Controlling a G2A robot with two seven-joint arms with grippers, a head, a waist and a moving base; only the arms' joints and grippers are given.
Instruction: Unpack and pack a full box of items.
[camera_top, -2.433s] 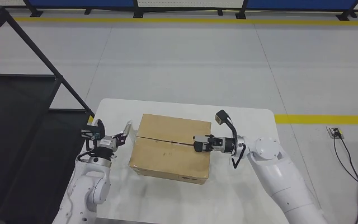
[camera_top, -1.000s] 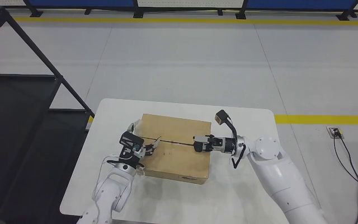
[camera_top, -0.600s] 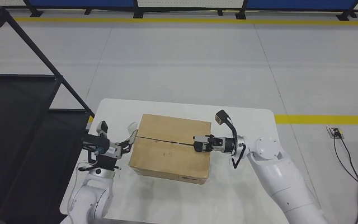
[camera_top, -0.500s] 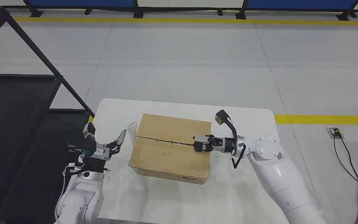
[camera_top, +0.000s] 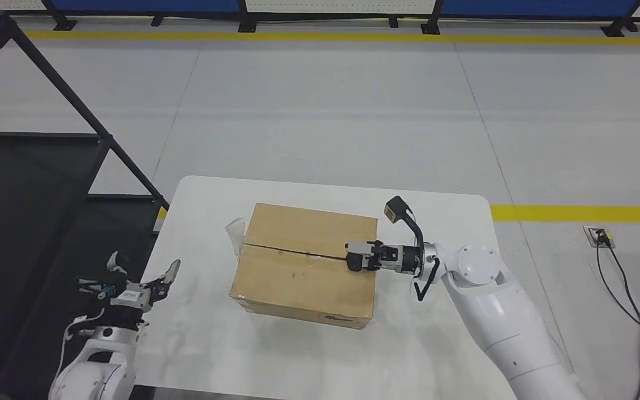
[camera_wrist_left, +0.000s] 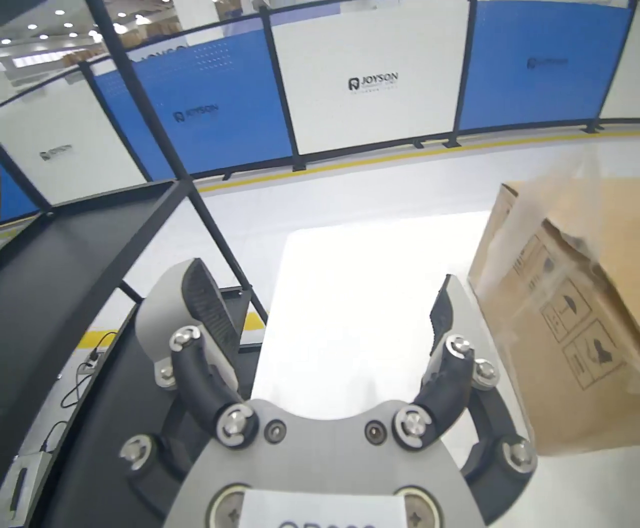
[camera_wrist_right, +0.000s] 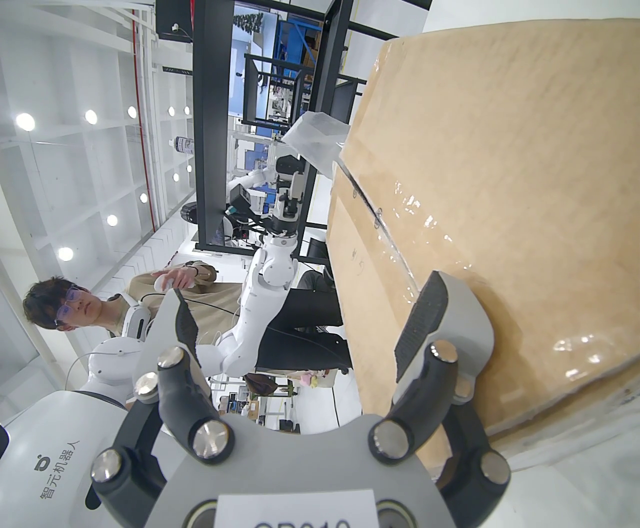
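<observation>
Barely started tbh: box (camera_top: 305, 265) shut, tape (camera_top: 237, 232) lifted at one end only. Empty left fingers (camera_wrist_left: 202, 290) spread, well off box; right fingers (camera_wrist_right: 440, 310) spread at opposite end. Unpacking, repacking all left.

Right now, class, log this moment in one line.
box: closed, on table | tape: one end peeled up | left gripper: jaws open, apart from box | right gripper: jaws open, at box top seam

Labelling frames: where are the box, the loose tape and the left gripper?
box (camera_top: 300, 262): top view, top face.
loose tape (camera_top: 236, 231): top view, raised end.
left gripper (camera_wrist_left: 320, 285): left wrist view, between fingertips.
</observation>
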